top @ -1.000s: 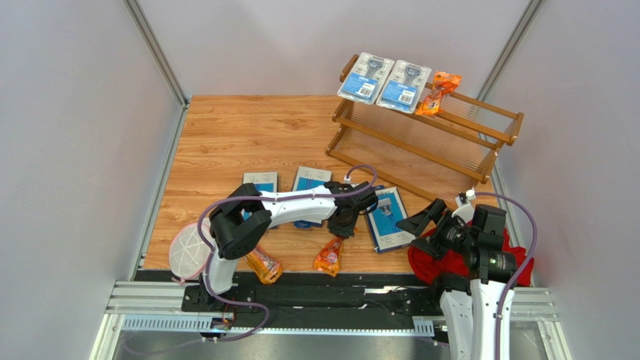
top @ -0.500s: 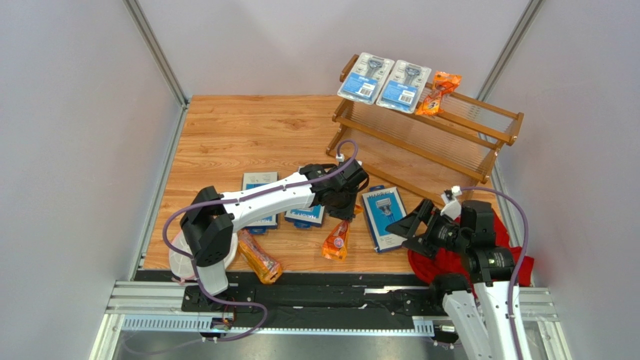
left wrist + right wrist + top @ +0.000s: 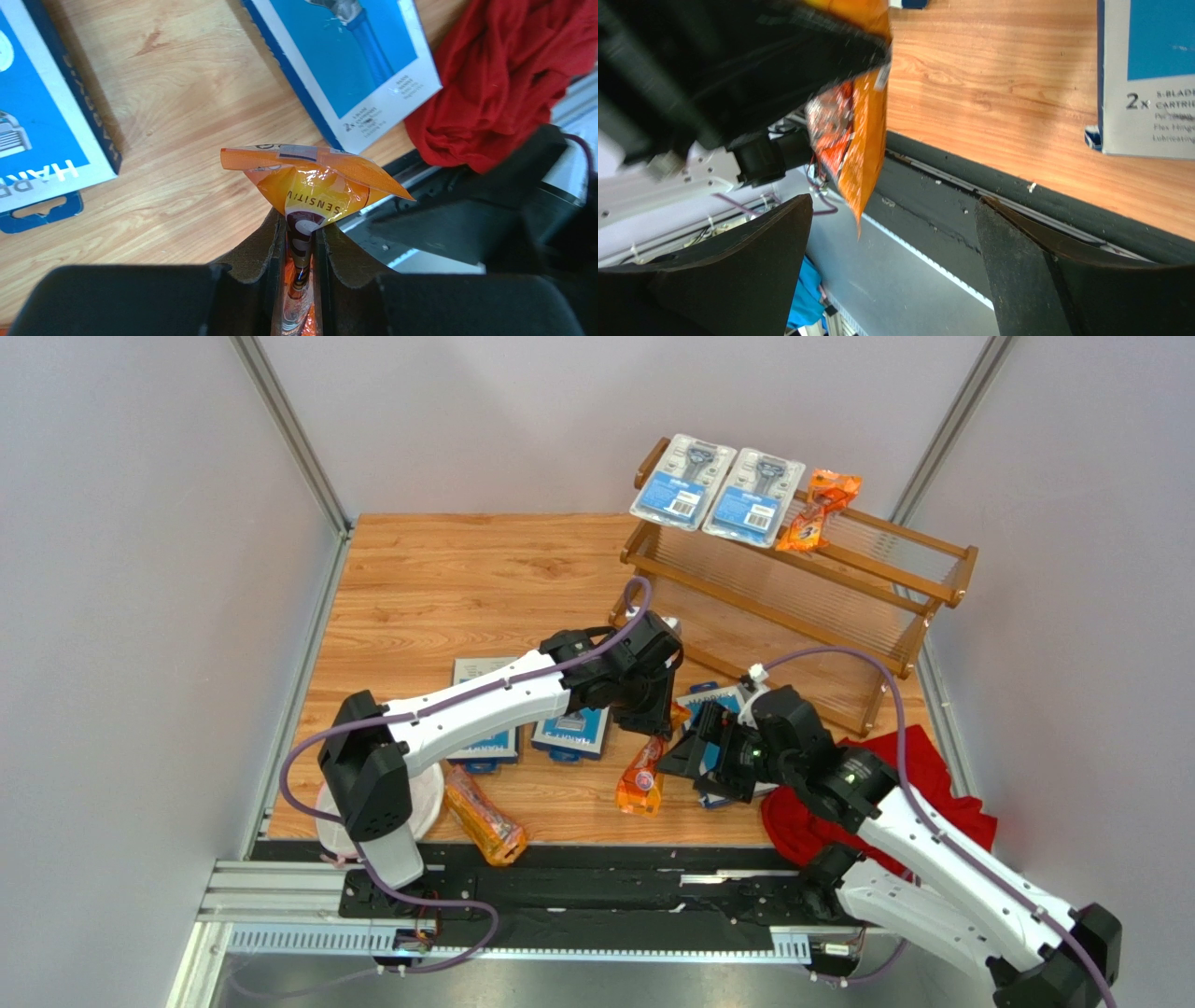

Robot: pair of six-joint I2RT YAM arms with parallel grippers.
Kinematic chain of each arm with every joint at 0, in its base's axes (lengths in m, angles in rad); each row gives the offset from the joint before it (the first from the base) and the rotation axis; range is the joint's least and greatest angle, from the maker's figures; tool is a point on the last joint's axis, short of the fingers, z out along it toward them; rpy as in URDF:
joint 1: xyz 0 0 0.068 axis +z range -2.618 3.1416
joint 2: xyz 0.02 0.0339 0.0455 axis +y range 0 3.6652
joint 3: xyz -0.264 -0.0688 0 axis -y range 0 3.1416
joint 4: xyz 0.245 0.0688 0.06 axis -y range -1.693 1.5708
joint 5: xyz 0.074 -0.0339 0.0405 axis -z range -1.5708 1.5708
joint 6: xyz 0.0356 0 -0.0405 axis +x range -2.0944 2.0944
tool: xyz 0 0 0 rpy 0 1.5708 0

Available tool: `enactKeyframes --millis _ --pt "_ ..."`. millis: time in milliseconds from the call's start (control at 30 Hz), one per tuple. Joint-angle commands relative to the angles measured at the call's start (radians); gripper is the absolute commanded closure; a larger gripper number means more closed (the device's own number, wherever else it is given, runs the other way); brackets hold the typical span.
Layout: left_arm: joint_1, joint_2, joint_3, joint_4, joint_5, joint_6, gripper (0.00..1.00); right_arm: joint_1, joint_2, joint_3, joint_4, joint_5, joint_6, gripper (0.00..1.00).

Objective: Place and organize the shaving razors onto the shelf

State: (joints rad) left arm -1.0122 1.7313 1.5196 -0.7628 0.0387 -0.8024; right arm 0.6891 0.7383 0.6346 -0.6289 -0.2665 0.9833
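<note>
Three crinkly orange bags show. A loose bag (image 3: pixel 484 822) lies flat on the wood-grain table (image 3: pixel 421 574) at the left, beside two flat blue card boxes (image 3: pixel 572 735); one box face carries white letters beginning "HAR". Right of them the left gripper (image 3: pixel 300 234) is clamped on the held bag (image 3: pixel 309 185). Its black fingers pinch just below the flared, sealed end, printed "SENSITIV". This bag hangs from them over the table's near middle, short of the shelf. Next, the right gripper (image 3: pixel 892 210) has its jaws wide apart and grips nothing. Under it lies a third box (image 3: pixel 723 711), its white panel reading "2x" and "5-BLAD", cut off at the edge. A soft red cloth (image 3: pixel 933 784) lies crumpled further right. On the slatted brown wooden shelf (image 3: pixel 842 602), two clear blister packs (image 3: pixel 683 479) and the third bag (image 3: pixel 818 507) rest on the top tier.
</note>
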Motion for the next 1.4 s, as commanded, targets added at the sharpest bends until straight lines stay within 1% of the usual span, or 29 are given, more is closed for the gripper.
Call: enactKeyframes --millis 0,133,233,367,633,833,900,933,967,1000,1033,1100,1133,1167,1233,1300,1367 --pt "0.009 -0.075 0.005 0.062 0.062 -0.04 0.82 0.078 0.062 0.037 0.162 0.147 0.04 0.12" --pt "0.012 -0.087 -0.007 0.071 0.076 -0.047 0.82 0.125 0.098 0.046 0.215 0.207 0.052 0.13" --pt "0.018 -0.096 -0.022 0.088 0.089 -0.057 0.82 0.145 0.127 0.062 0.213 0.213 0.054 0.18" --pt "0.027 -0.114 -0.052 0.115 0.101 -0.07 0.82 0.171 0.131 0.054 0.238 0.219 0.069 0.29" --pt "0.04 -0.13 -0.075 0.138 0.101 -0.089 0.82 0.196 0.092 0.046 0.255 0.236 0.101 0.3" --pt "0.041 -0.128 -0.072 0.157 0.113 -0.098 0.83 0.23 0.134 0.059 0.253 0.251 0.106 0.3" --pt "0.043 -0.131 -0.073 0.145 0.101 -0.093 0.83 0.242 0.139 0.062 0.248 0.265 0.103 0.39" --pt "0.044 -0.137 -0.079 0.145 0.102 -0.092 0.83 0.245 0.142 0.063 0.242 0.265 0.103 0.5" --pt "0.044 -0.139 -0.081 0.145 0.102 -0.092 0.83 0.247 0.144 0.071 0.233 0.265 0.103 0.53" --pt "0.046 -0.141 -0.082 0.143 0.101 -0.09 0.83 0.248 0.144 0.074 0.222 0.304 0.104 0.57" --pt "0.046 -0.144 -0.084 0.142 0.101 -0.089 0.83 0.25 0.139 0.074 0.204 0.311 0.107 0.66" --pt "0.047 -0.145 -0.087 0.135 0.093 -0.086 0.83 0.253 0.128 0.074 0.195 0.334 0.114 0.73" --pt "0.049 -0.148 -0.091 0.135 0.093 -0.084 0.83 0.254 0.119 0.074 0.184 0.339 0.117 0.78" --pt "0.05 -0.148 -0.093 0.132 0.093 -0.084 0.83 0.256 0.107 0.074 0.176 0.346 0.118 0.79" --pt "0.053 -0.15 -0.102 0.134 0.093 -0.084 0.83 0.257 0.092 0.076 0.157 0.365 0.12 0.87" --pt "0.055 -0.153 -0.108 0.134 0.089 -0.084 0.82 0.256 0.075 0.076 0.144 0.374 0.118 0.91" --pt "0.055 -0.157 -0.114 0.132 0.086 -0.078 0.8 0.256 0.069 0.074 0.136 0.375 0.118 0.98"
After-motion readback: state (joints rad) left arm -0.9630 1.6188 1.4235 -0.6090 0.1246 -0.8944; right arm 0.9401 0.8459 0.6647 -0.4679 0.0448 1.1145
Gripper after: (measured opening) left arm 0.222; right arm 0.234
